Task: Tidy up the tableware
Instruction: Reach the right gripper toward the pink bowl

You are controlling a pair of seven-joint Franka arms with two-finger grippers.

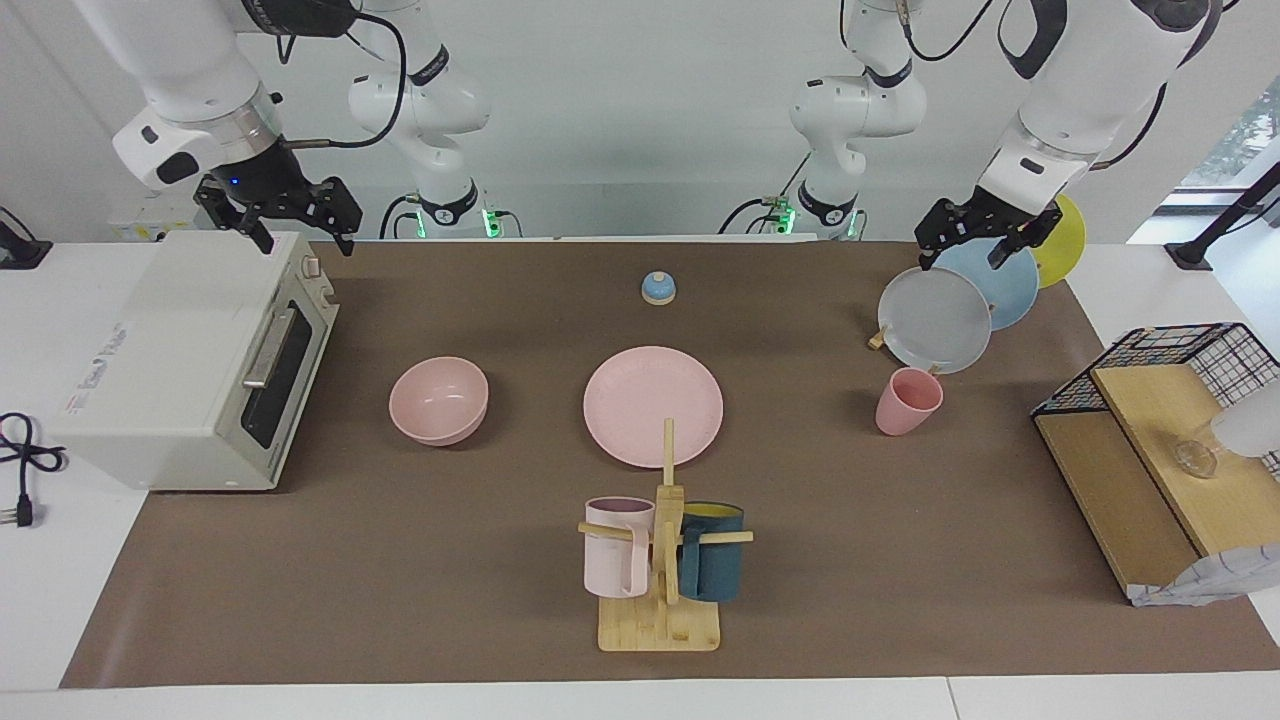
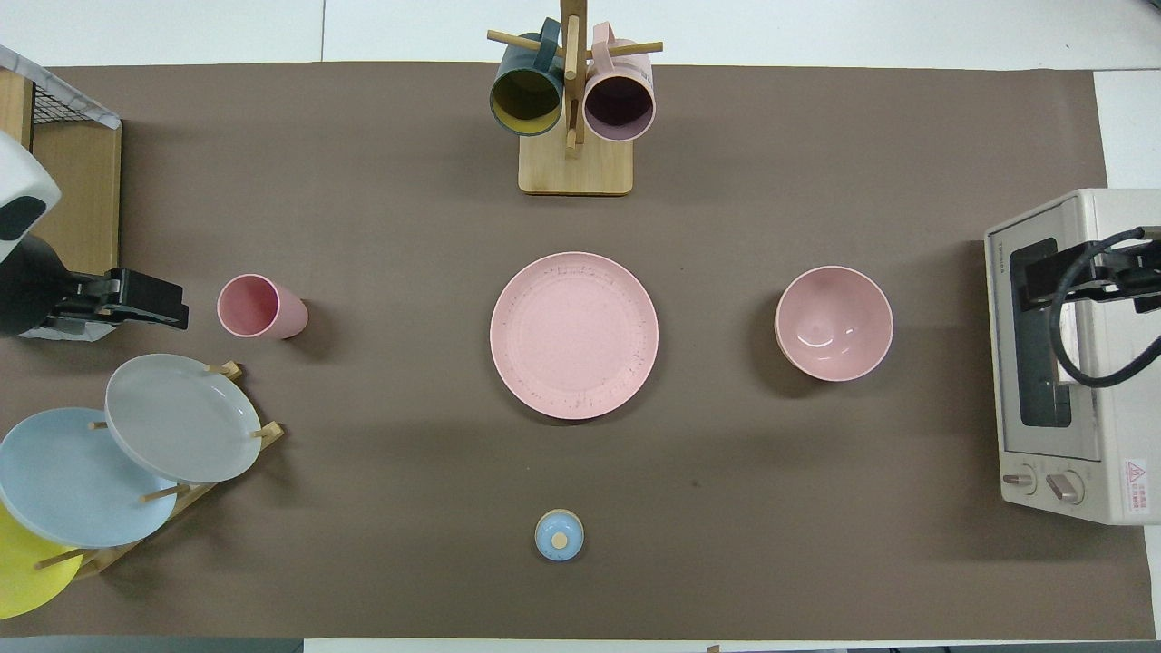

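Note:
The pink plate point(image 1: 652, 405) point(image 2: 574, 336) lies flat at the middle of the table. The pink bowl point(image 1: 438, 400) point(image 2: 834, 323) stands upright beside it toward the right arm's end. The pink cup point(image 1: 907, 401) point(image 2: 261, 307) stands upright beside the plate toward the left arm's end, next to the plate rack. My left gripper point(image 1: 965, 255) point(image 2: 172, 308) hangs open and empty in the air close to the cup. My right gripper point(image 1: 300, 238) point(image 2: 1093, 272) hangs open and empty over the toaster oven.
A toaster oven point(image 1: 190, 360) stands at the right arm's end. A rack with grey, blue and yellow plates point(image 1: 935, 320) stands near the left arm. A mug tree point(image 1: 665, 560) holds two mugs. A blue bell point(image 1: 659, 288) and a wire-and-wood shelf point(image 1: 1150, 450) are also here.

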